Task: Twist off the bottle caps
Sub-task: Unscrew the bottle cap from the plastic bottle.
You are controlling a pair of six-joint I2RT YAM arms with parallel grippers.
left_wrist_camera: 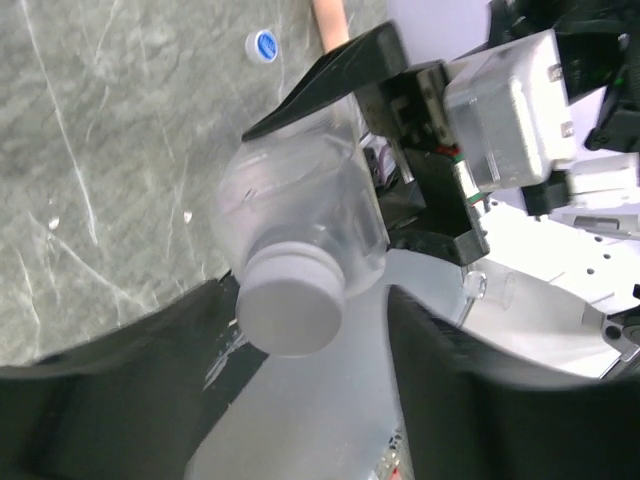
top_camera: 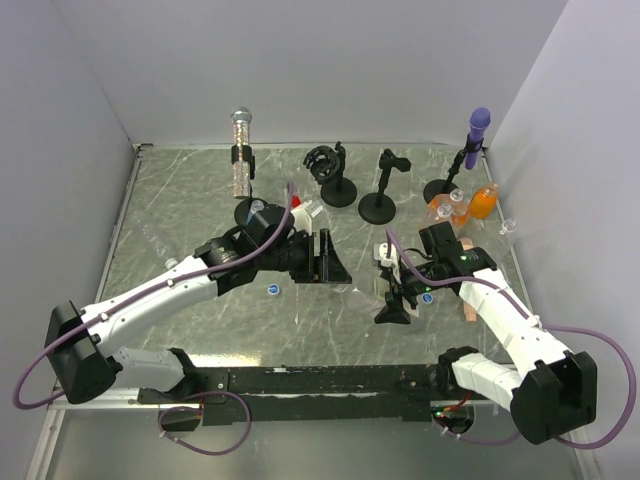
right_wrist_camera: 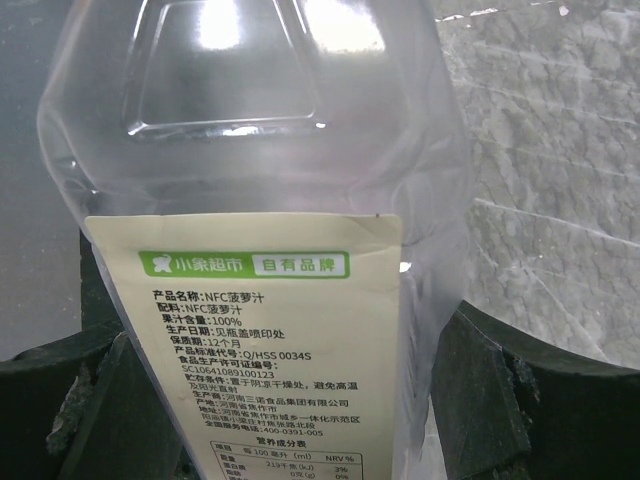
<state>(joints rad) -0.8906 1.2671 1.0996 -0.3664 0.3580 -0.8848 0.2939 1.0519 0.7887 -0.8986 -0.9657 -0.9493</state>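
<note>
- Counter (top_camera: 200,220): carries two loose blue caps (top_camera: 272,290), so likely two bottles done; orange bottles (top_camera: 485,200) wait at the back right, too small to tell whether capped.
- Right arm (top_camera: 500,310): bent in toward the middle, right fingers (right_wrist_camera: 500,400) clamped on the labelled clear bottle (left_wrist_camera: 300,210), held off the counter between the two arms.
- Left arm (top_camera: 160,290): stretched across to meet it, left fingers (left_wrist_camera: 480,400) apart on either side of the neck, a gap showing.
- White cap (left_wrist_camera: 290,310): seated on the neck, not yet off.
</note>
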